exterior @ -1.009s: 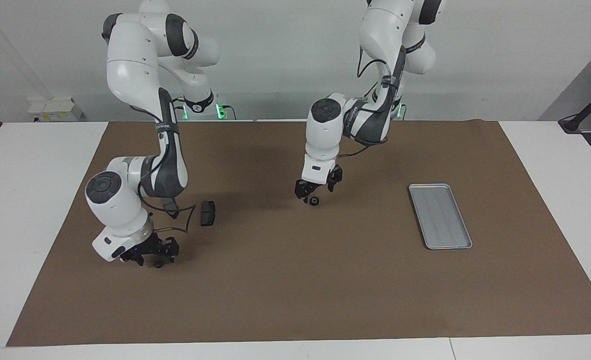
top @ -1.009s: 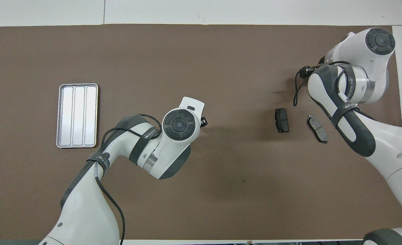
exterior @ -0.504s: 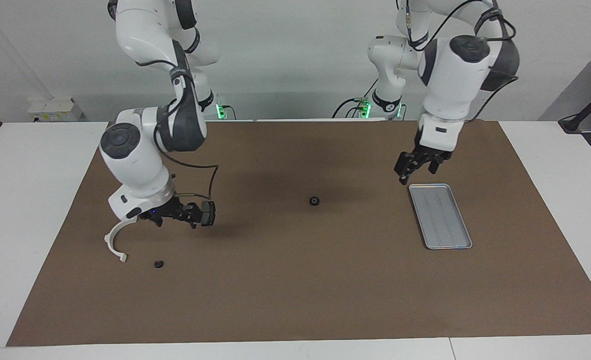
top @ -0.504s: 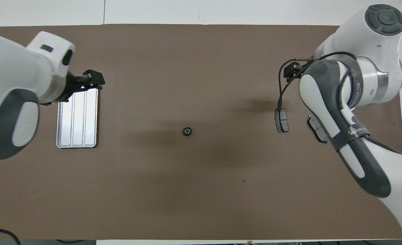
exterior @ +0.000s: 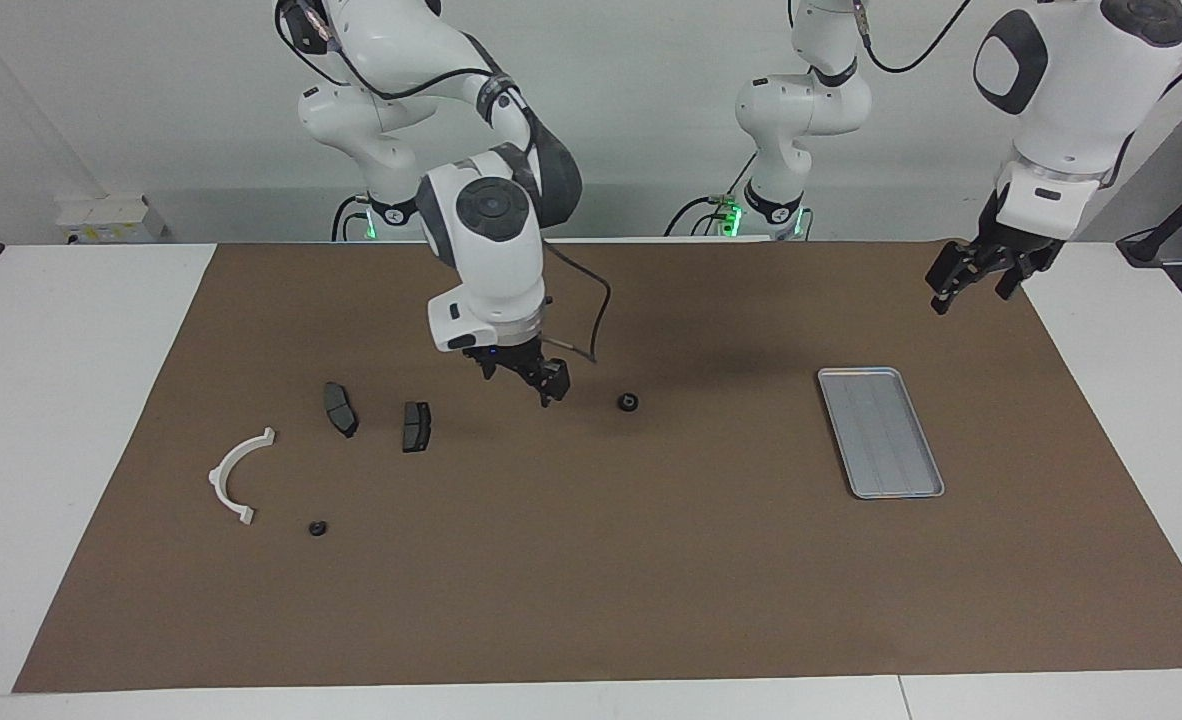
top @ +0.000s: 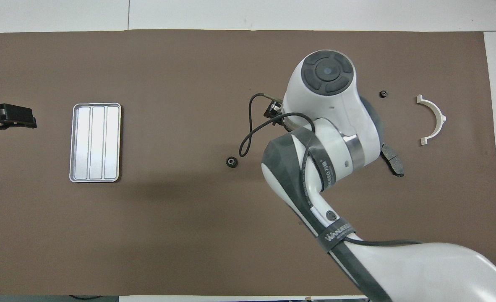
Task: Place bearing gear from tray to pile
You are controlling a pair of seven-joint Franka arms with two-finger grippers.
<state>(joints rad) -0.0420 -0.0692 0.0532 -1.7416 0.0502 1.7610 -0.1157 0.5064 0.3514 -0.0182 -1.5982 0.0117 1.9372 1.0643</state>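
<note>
Near the centre of the facing frame, the right gripper (exterior: 551, 383) has swung over from the pile and now hovers beside the small black ring-shaped bearing gear (exterior: 628, 402) lying on the brown mat, well apart from the empty ribbed silver metal tray (exterior: 880, 431). Its jaws are spread, holding nothing. The left gripper (exterior: 981, 272) has withdrawn to the upper right, jaws spread, empty. Another small black gear (exterior: 318, 527) already lies beside the white semicircular plastic bracket (exterior: 235, 478).

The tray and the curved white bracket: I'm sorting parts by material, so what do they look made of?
The flat rectangular silver tray looks like bare metal, perhaps aluminium: a dull sheen, a pressed ribbed floor and a rolled rim. The white semicircular bracket looks like moulded plastic: evenly white, matte, with no shine and small flanged ends. Neither can be told for certain by look alone.
</note>
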